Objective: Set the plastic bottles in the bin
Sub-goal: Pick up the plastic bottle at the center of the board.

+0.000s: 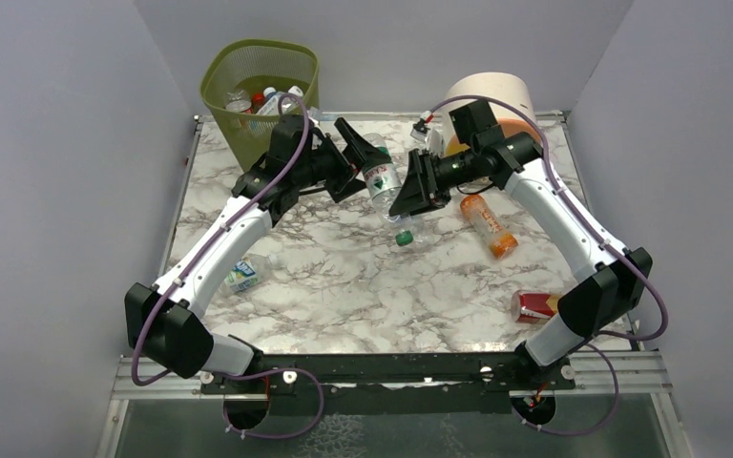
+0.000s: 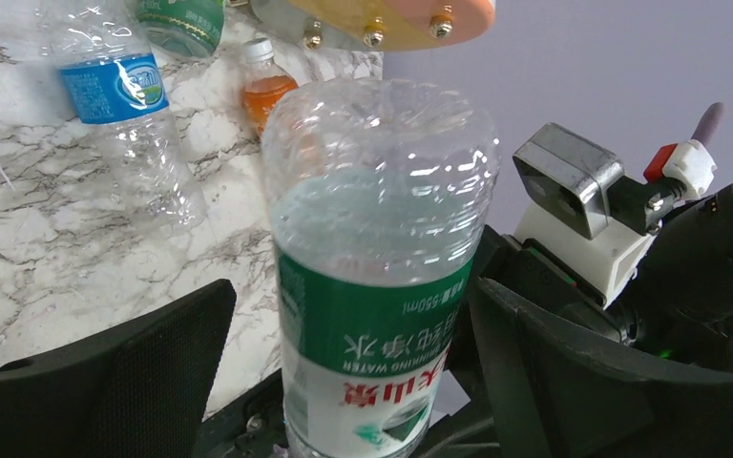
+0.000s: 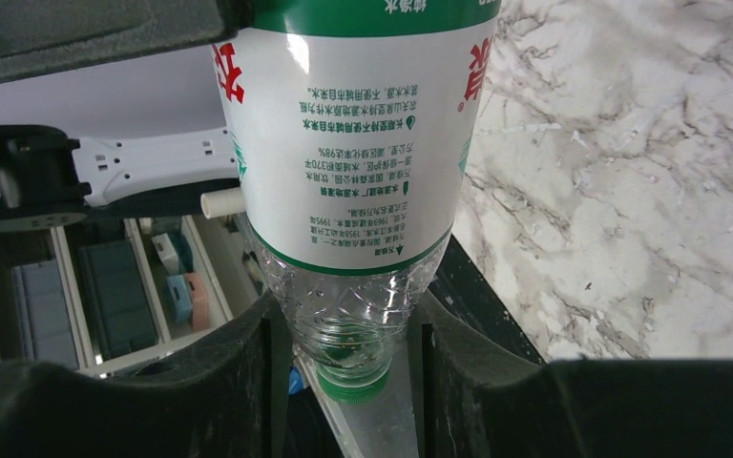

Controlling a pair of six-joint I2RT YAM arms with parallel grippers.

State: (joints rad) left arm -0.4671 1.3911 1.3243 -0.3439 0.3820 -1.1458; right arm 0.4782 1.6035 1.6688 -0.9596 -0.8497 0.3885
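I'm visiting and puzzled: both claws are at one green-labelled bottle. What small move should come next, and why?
Probably the left claw should close on the bottle: its jaws stand open either side of the body, the right claw pinches the neck, and the bin sits on the left arm's side.

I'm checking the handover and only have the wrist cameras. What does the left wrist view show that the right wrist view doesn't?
Only left wrist: a blue-label bottle and an orange bottle on the marble table, and the left gripper open around the green-label bottle. Only right wrist: the right gripper pinching that bottle's neck by its green cap, and a white part of the left arm. Both: the green-label bottle and marble.
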